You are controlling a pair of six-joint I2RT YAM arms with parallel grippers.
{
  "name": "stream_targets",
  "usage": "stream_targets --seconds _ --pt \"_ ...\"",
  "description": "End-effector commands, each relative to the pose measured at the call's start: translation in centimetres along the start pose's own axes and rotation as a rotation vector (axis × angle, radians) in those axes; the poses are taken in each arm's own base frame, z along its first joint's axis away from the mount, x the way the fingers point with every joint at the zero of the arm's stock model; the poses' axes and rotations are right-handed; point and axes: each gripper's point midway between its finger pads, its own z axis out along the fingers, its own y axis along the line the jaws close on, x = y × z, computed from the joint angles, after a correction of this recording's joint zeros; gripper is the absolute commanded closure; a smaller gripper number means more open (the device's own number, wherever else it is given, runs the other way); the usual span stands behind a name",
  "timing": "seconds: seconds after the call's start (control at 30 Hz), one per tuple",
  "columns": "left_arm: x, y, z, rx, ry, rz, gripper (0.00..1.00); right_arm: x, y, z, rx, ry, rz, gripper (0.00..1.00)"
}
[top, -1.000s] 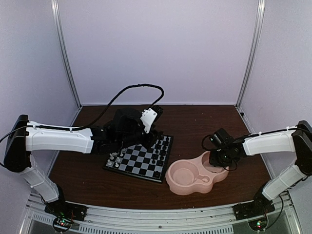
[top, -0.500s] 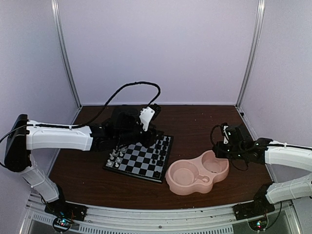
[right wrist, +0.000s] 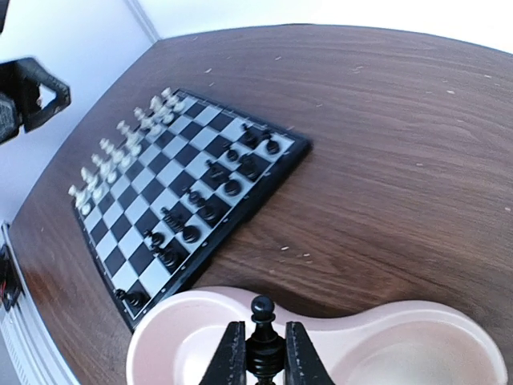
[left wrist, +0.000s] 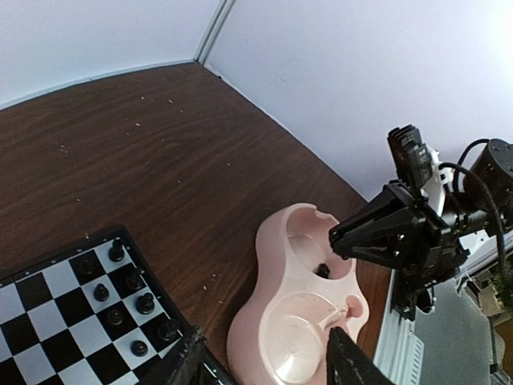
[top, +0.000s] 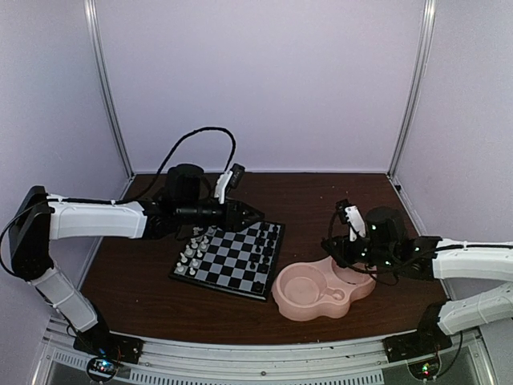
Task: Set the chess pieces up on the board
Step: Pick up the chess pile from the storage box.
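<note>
The board (top: 228, 269) lies left of centre on the table, with white chess pieces (top: 192, 253) lined along its left side and black chess pieces (top: 260, 245) along its right side. My right gripper (top: 330, 243) hovers over the pink dish's back left rim, shut on a black chess piece (right wrist: 263, 337) that stands upright between its fingers (right wrist: 228, 357). My left gripper (top: 250, 215) hangs open above the board's far edge, pointing right, with nothing between its fingertips (left wrist: 188, 361). No other black piece lies in the dish's far bowl.
The pink double-bowl dish (top: 276, 293) sits right of the board, close to its near right corner. Its larger near bowl (left wrist: 309, 333) holds no pieces. Enclosure walls and metal posts (top: 108, 88) bound the table on three sides.
My right gripper lifted a black piece out of the dish's far bowl and swung left toward the board. My left gripper pulled up and back from the board and opened wider.
</note>
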Motion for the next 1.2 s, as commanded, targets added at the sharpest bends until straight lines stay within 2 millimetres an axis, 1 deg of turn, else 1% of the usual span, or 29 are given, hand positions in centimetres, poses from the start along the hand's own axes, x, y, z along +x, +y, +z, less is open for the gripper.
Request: stream_targets --seconds 0.0,0.13,0.27,0.43,0.63,0.8,0.9,1.0,1.17 --pt "0.4 -2.1 -0.2 0.131 0.008 -0.042 0.46 -0.9 4.4 1.2 -0.106 -0.034 -0.132 0.93" --pt "1.5 -2.8 -0.3 0.178 0.044 -0.083 0.46 -0.5 7.0 2.5 -0.152 -0.023 -0.203 0.93" --pt "2.5 -3.5 -0.3 0.232 0.072 -0.13 0.5 0.0 9.0 3.4 -0.2 -0.019 -0.254 0.93" --pt "4.1 -3.9 -0.2 0.253 0.124 -0.176 0.58 0.3 10.9 4.0 -0.233 -0.028 -0.324 0.93" --pt "5.6 -4.9 0.1 0.265 0.17 -0.184 0.58 0.3 12.8 4.6 -0.258 -0.037 -0.383 0.93" --pt "6.6 -4.6 0.1 0.251 0.195 -0.202 0.59 0.1 13.7 4.6 -0.274 -0.061 -0.404 0.93" --pt "7.0 -4.6 0.1 0.245 0.205 -0.21 0.61 0.0 14.3 4.5 -0.291 -0.069 -0.418 0.93" --pt "7.4 -4.5 0.2 0.242 0.219 -0.218 0.66 0.0 14.8 4.4 -0.305 -0.075 -0.433 0.93" --pt "7.8 -4.7 0.4 0.244 0.23 -0.223 0.66 0.1 15.5 4.2 -0.319 -0.075 -0.449 0.93"
